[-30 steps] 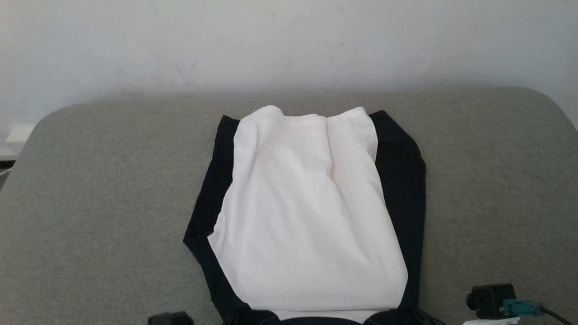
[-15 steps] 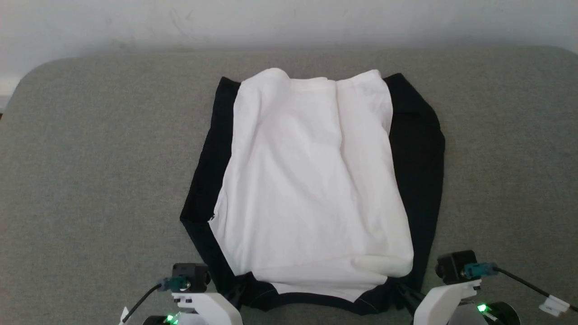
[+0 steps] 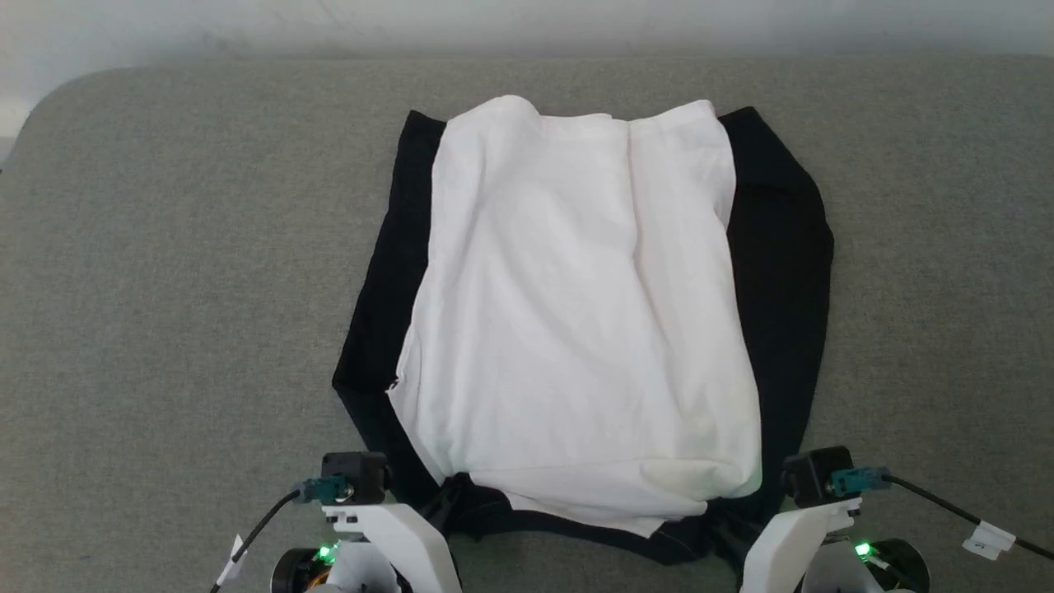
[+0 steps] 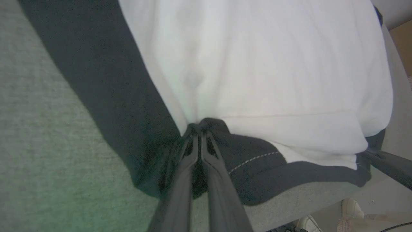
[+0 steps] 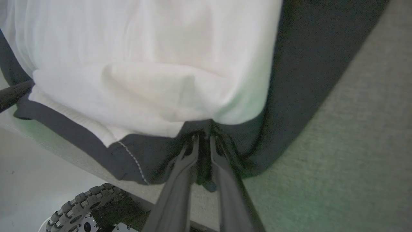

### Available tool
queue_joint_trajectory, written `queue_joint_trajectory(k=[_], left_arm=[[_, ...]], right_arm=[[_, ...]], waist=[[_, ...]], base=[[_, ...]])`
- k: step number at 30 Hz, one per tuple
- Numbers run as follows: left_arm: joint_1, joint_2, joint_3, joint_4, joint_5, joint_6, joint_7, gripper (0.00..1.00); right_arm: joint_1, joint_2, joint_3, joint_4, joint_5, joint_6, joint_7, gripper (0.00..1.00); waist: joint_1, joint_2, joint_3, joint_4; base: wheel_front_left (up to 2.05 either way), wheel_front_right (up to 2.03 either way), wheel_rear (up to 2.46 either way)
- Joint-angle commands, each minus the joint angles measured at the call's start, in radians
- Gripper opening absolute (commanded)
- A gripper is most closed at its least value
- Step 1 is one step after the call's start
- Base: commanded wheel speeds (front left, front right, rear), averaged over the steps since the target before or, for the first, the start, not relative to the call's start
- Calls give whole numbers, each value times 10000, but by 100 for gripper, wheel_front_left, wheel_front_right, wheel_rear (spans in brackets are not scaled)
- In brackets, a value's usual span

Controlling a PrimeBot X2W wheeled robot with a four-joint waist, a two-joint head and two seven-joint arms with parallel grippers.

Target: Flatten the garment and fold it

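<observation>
The garment [image 3: 576, 329] lies folded on the grey cushion, white body on top and black sleeves along both sides. At its near left corner my left gripper [image 4: 200, 129] is shut on a pinch of black fabric; in the head view the left gripper [image 3: 451, 492] sits under its white wrist. My right gripper [image 5: 203, 132] holds the bunched black edge at the near right corner, its jaws a narrow slit apart with fabric between them; the head view shows the right gripper [image 3: 725, 527] at that corner. The white fold [image 5: 145, 80] lies just beyond the fingertips.
The grey padded surface [image 3: 165, 288] spreads wide on both sides of the garment, with a pale wall behind it. Its near edge runs right under my wrists. Below that edge are the floor and my base's wheel [image 5: 80, 209].
The head camera has tilted down, so the whole picture slid up and both wrists came into view. The garment itself lies much as before.
</observation>
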Motion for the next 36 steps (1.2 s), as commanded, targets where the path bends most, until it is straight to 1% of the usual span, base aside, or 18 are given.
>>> queue_joint_trajectory(k=[1,2,3,4,5,8,12,14,17,18,21,23,26,27,28,30,33,36], left_arm=[[35,8,85,375,-72,68,75,9],[153,-6,175,173,-196,46,-22,45],[153,-6,175,173,-196,46,-22,45],[245,-27,247,23,-306,41,-57,71],[346,-30,329,-169,-389,59,-125,100],[781,-14,610,-940,-665,183,-299,100],[1540,87,1047,-2304,-1064,407,-478,100],[1895,171,1358,-3057,-1129,530,-809,100],[2277,294,1862,-3993,-786,792,-1763,100],[2365,272,2100,-4208,-608,943,-2240,100],[2504,301,2458,-4587,225,1061,-3683,100],[2535,356,2603,-4632,1102,1176,-4139,100],[2515,164,3064,-4948,2710,1374,-4284,100],[2582,-6,3199,-5145,3249,1445,-4288,100],[2749,-214,3318,-5208,3614,1519,-4290,100],[3071,-407,3389,-5162,4317,1503,-4292,100],[3385,-775,3523,-4983,4749,1381,-4293,100],[3344,-916,3747,-4939,5046,1178,-4294,100]], right_arm=[[-140,-1,-80,274,1,-63,69,100],[-81,-1,-189,204,244,-63,136,100],[-81,-1,-189,204,244,-63,136,100],[-40,-1,-264,114,359,-63,164,100],[18,-1,-344,-3,460,-63,221,100],[307,-1,-647,-619,866,-63,501,100],[841,-1,-1182,-1982,1507,-63,1107,100],[972,-1,-1604,-2826,1743,-63,882,100],[1035,-1,-2095,-3781,1647,-63,-96,100],[1043,-1,-2228,-3967,1543,-63,-551,100],[1119,-1,-2485,-4027,1355,-63,-1811,100],[1244,-1,-2544,-3777,1325,-63,-2467,100],[1434,-1,-2398,-3541,728,-63,-3500,100],[1502,-1,-2387,-3449,582,-63,-3849,100],[1559,-1,-2372,-3382,254,-63,-4186,100],[1636,-1,-2269,-3337,-524,-63,-4799,100],[1725,-1,-2370,-3172,-1232,-63,-5361,100],[1658,-1,-2207,-3192,-1460,-63,-5816,100]], waist=[[1,0,-54,10],[1,0,-172,21],[1,0,-172,21],[1,0,-242,28],[1,0,-328,32],[1,0,-566,42],[1,0,-846,32],[1,0,-971,9],[1,0,-1114,3],[1,0,-1152,-4],[1,0,-1271,-11],[1,0,-1372,0],[1,0,-1477,36],[1,0,-1506,38],[1,0,-1528,32],[1,0,-1553,14],[1,0,-1504,-25],[1,0,-1349,-89]], base=[[0,0,0],[0,0,0],[0,0,0],[0,0,0],[0,0,0],[0,0,0],[0,0,0],[0,0,0],[0,0,0],[0,0,0],[0,0,0],[0,0,0],[0,0,0],[0,0,0],[0,0,0],[0,0,0],[0,0,0],[0,0,0]])
